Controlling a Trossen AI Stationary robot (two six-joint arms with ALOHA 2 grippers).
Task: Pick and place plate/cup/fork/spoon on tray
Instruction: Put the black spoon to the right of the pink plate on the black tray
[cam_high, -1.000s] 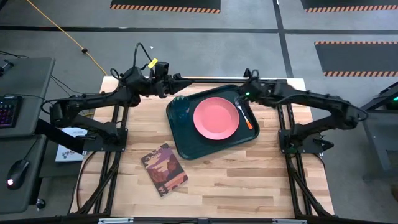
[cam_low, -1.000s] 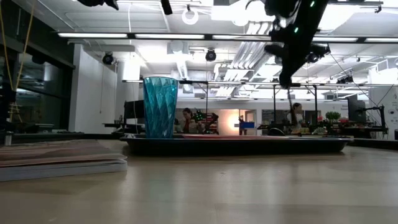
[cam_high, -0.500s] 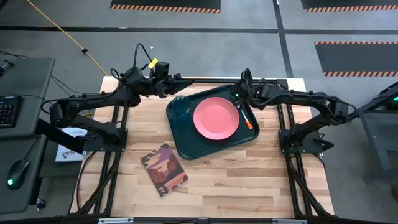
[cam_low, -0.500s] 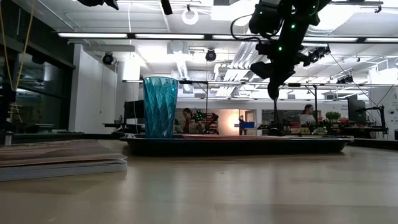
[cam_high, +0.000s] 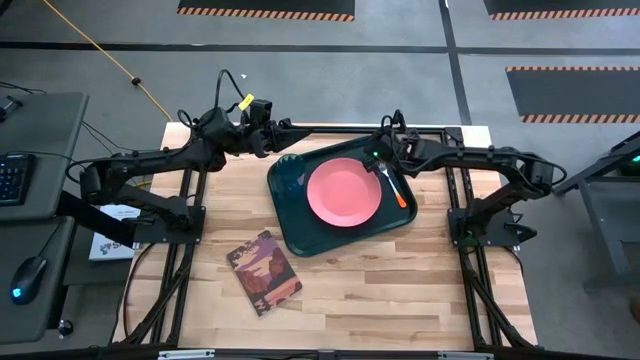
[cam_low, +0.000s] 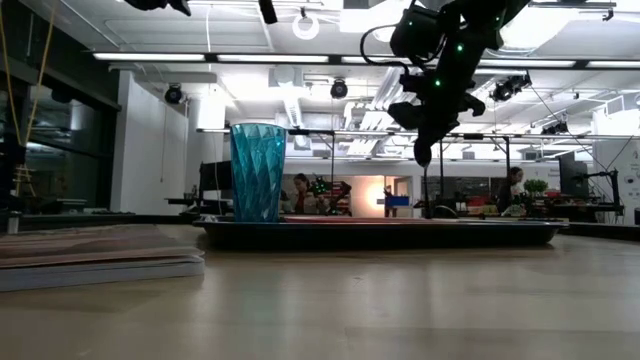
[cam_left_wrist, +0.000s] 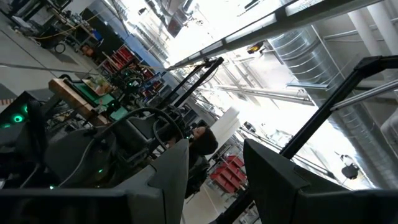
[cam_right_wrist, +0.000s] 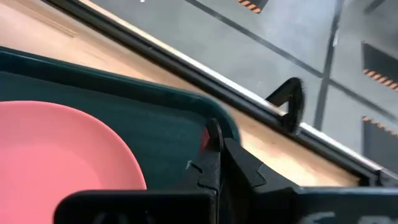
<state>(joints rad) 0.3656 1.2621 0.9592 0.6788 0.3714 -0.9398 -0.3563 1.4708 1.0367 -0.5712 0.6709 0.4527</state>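
The dark green tray (cam_high: 300, 235) lies at the table's middle. The pink plate (cam_high: 343, 193) lies in it. The teal cup (cam_low: 257, 170) stands upright in the tray's far left corner. The orange-handled fork (cam_high: 398, 193) lies in the tray, right of the plate. My right gripper (cam_high: 378, 163) is over the tray's far right part, shut on the thin dark spoon (cam_low: 424, 190). My left gripper (cam_left_wrist: 214, 168) is open and empty, raised near the table's far left edge (cam_high: 262, 135). My right gripper pinches the spoon's upper end (cam_right_wrist: 214, 132) between its two fingers, which point down from above. The spoon hangs upright below the fingers. Its lower end is hidden behind the tray's rim (cam_low: 424, 225), so I cannot tell whether it touches the tray.
A book with a maroon patterned cover (cam_high: 264, 271) lies on the table near the front left of the tray. Bare wood lies to the front and right. People show in the room far behind the table.
My right gripper has gone toward the table's left edge and slightly down, coming over the tray's far right part beside the plate. It stays shut, and the spoon hangs below it.
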